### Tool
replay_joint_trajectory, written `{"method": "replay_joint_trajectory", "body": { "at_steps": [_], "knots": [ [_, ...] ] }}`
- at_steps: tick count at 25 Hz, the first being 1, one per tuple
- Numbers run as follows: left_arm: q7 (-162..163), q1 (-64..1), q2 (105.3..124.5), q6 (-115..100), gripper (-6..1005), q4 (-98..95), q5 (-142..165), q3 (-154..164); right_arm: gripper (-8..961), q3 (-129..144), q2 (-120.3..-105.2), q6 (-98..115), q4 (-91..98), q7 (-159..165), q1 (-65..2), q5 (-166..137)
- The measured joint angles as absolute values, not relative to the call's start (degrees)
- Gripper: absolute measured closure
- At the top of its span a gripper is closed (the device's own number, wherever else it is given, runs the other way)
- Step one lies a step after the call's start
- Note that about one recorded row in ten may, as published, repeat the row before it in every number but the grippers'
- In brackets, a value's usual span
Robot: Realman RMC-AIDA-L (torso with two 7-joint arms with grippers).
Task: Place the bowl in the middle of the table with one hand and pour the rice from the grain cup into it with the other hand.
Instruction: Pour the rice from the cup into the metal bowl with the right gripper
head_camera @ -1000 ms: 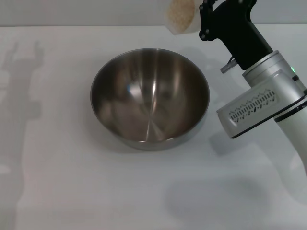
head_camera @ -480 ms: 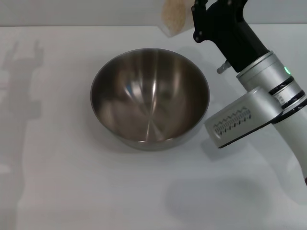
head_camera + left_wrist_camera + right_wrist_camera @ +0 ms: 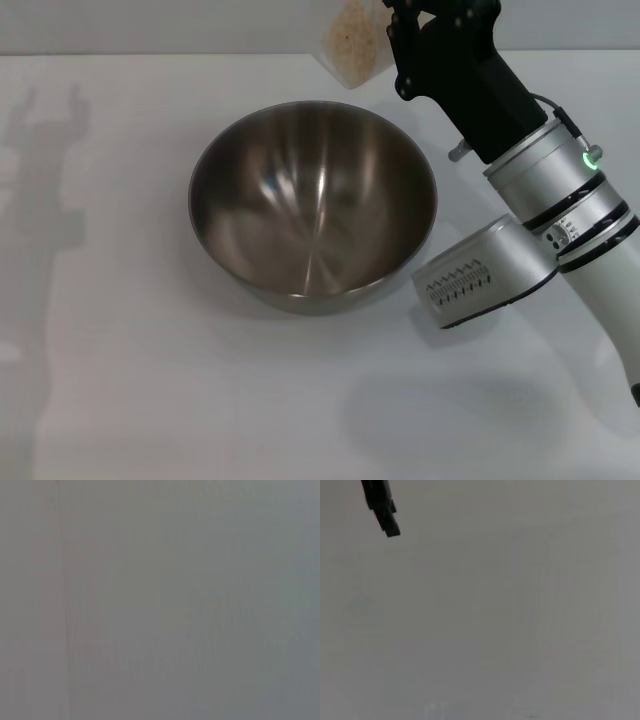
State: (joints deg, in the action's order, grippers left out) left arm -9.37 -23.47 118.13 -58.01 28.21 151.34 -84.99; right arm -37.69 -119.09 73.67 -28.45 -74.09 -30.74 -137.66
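White table (image 3: 150, 400) fills the head view, with a pale grey wall strip along the top edge. Stainless-steel bowl (image 3: 313, 205) sits upright near the middle of the frame, slightly above centre. Its interior is shiny, showing only reflections; no grains visible inside.

Grain cup (image 3: 353, 45) is at the top of the frame, just right of centre, above and behind the bowl's far rim. It is tilted, its lower corner pointing down toward the bowl. Rice (image 3: 352, 38) shows through the clear wall as a pale beige mass. No grains seen falling. Top of the cup is cut off by the frame edge.

Right gripper (image 3: 395, 30) is a black unit at the upper centre-right, pinching the grain cup by its right side. Finger detail is partly out of frame. Right arm (image 3: 540, 215), silver and white with a green light, runs diagonally to the lower right edge.

Left gripper is not in the head view. Faint arm-shaped shadows lie on the table at the far left.

Left wrist view shows only a uniform grey surface. Right wrist view shows a plain pale surface, with one dark fingertip (image 3: 382, 510) in the upper left corner; neither bowl nor cup appears there.
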Motion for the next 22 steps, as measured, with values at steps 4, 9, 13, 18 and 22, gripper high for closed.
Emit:
{"method": "replay_joint_trajectory", "body": {
  "at_steps": [4, 9, 13, 18, 22],
  "knots": [
    [-9.4, -23.5, 118.13, -58.2, 428, 28.2, 151.3, -85.0, 949, -37.7, -119.10, 73.8, -29.1, -77.1, -30.4, -137.8],
    [-9.3, -23.5, 118.16, -58.7, 428, 28.2, 151.3, -85.0, 948, -37.2, -119.09, 74.3, -29.1, -82.0, -30.2, -137.8],
    [-9.3, -23.5, 118.18, -58.9, 428, 28.2, 151.4, -85.0, 948, -37.1, -119.09, 76.7, -29.1, -85.0, -29.9, -138.1],
    [-9.3, -23.5, 118.21, -58.9, 428, 28.2, 151.3, -85.0, 948, -37.6, -119.09, 77.4, -29.0, -87.0, -29.6, -141.0],
    [-9.3, -23.5, 118.22, -59.0, 429, 28.2, 151.3, -85.0, 948, -37.3, -119.15, 77.4, -28.8, -87.5, -29.6, -141.4]
  ]
}}
